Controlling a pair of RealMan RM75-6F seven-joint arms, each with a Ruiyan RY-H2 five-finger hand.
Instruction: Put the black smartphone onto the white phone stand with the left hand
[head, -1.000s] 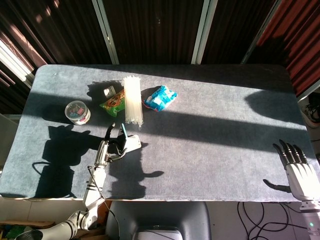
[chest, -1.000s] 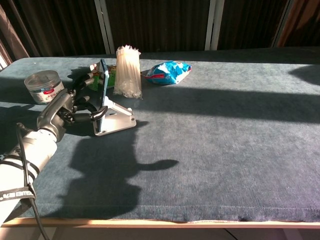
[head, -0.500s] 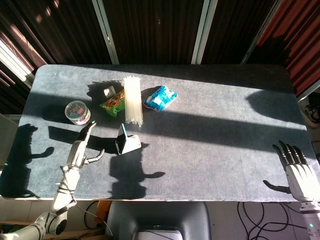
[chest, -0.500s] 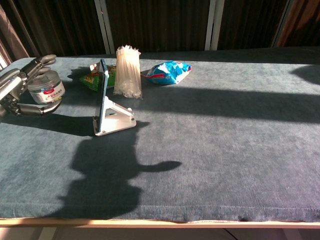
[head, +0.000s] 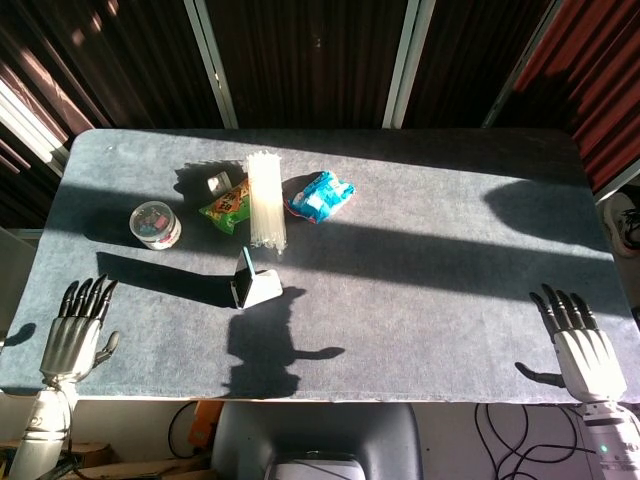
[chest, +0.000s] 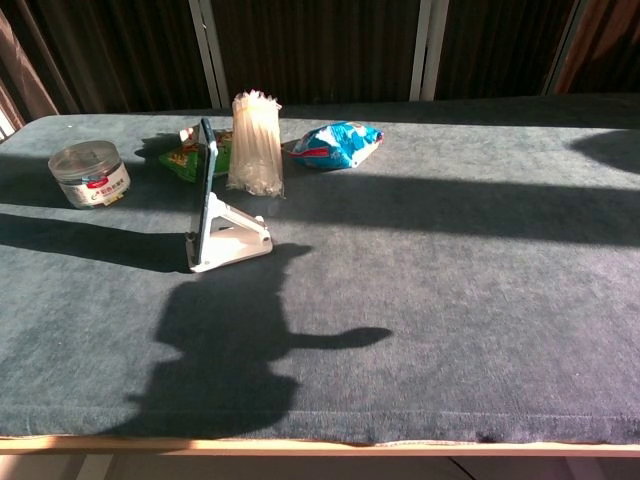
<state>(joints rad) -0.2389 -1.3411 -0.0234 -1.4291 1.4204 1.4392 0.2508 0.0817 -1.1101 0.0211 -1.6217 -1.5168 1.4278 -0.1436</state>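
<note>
**A:** Two items first, the task's own. Black smartphone (chest: 205, 180): seated on the white phone stand (chest: 232, 244), standing on edge and leaning back against the stand's support. Stand: on the table (chest: 450, 300), in front of the straw bundle (chest: 254, 143).

**B:** Robot hands?

**A:** Left robot hand (head: 72, 325): at the near-left table edge, well apart from the stand, fingers spread, holding nothing. Right robot hand (head: 581, 340): at the near-right edge, far from the stand, fingers spread, likewise unloaded. Neither shows in the chest view.

**B:** Risks?

**A:** Judged, not seen. Entry one: the smartphone looks tall and thin on a small light stand, so a knock to the table or a sweep of the left arm toward the stand could tip it over. Entry two: the stand could skid on the cloth surface if nudged. Entry three: the seating in the stand's lip is too small to confirm, so a shallow seat might let the smartphone slide off.

**B:** Neighbours?

**A:** Straw bundle: just behind the stand, upright in the chest view. Green snack packet (head: 226, 205): behind the stand and left, touching or just beside the bundle. Blue snack packet (head: 320, 195): behind the stand and right. Round lidded tub (head: 156, 223): left of the stand, apart. Small white object (head: 216, 183): behind the green packet, too small to identify.

**B:** Obstructions?

**A:** None between the left robot hand and the stand.
</note>
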